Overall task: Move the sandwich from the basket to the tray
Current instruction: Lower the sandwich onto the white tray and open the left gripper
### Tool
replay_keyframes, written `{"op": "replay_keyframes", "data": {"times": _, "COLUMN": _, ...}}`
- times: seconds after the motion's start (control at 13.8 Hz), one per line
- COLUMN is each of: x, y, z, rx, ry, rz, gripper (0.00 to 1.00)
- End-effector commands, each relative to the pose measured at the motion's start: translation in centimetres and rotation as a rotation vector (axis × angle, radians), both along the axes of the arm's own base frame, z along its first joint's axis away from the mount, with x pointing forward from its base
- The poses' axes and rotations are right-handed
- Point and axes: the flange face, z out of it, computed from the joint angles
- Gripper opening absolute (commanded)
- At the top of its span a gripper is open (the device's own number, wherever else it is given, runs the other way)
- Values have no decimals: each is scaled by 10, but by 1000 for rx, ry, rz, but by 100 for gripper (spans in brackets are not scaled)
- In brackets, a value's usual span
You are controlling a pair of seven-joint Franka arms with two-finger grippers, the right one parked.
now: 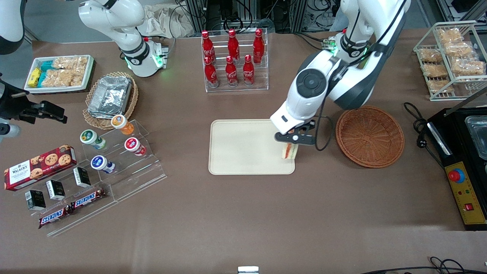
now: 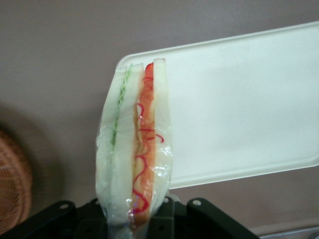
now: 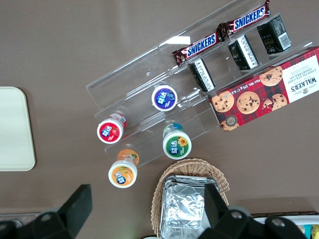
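Toward the parked arm's end of the table, a white tray of snack packets sits beside a pale wicker basket of foil containers, and nearer the front camera a clear stepped stand carries small yoghurt pots, a box of cookies and chocolate bars. In the middle, a clear rack of red bottles stands farther from the camera than the tray. Above the edge of the tray closest to the working arm hangs the gripper, clamped on the sandwich, which hangs upright in clear wrap. The wrist view shows the sandwich held edge-on between the black fingers, its red and green filling showing, with a corner of the tray below it. The basket sits just beside the tray toward the working arm's end, apart from the sandwich.
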Motion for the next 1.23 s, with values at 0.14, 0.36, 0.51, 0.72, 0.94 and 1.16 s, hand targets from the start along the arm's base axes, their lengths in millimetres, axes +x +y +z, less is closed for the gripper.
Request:
{"op": "replay_keyframes", "data": {"times": 0.14, "x": -21, "y": 1, "z": -79, "rx": 21, "ry": -46, "rz": -16, "gripper": 0}}
{"op": "replay_keyframes", "data": {"times": 0.36, "x": -34, "y": 4, "z": -120, "rx": 22, "ry": -44, "rz": 53, "gripper": 0}}
{"op": "replay_keyframes", "data": {"times": 0.51, "x": -36, "y": 4, "z": -131, "rx": 32, "ry": -46, "rz": 42, "gripper": 0}}
{"op": "replay_keyframes", "data": {"times": 0.72, "x": -39, "y": 4, "z": -151, "rx": 42, "ry": -55, "rz": 41, "gripper": 6}}
{"op": "replay_keyframes", "data": {"times": 0.94, "x": -39, "y": 4, "z": -153, "rx": 45, "ry": -56, "rz": 40, "gripper": 100}}
{"op": "replay_keyframes", "data": {"times": 1.16, "x": -37, "y": 5, "z": -152, "rx": 45, "ry": -57, "rz": 62, "gripper": 100}}
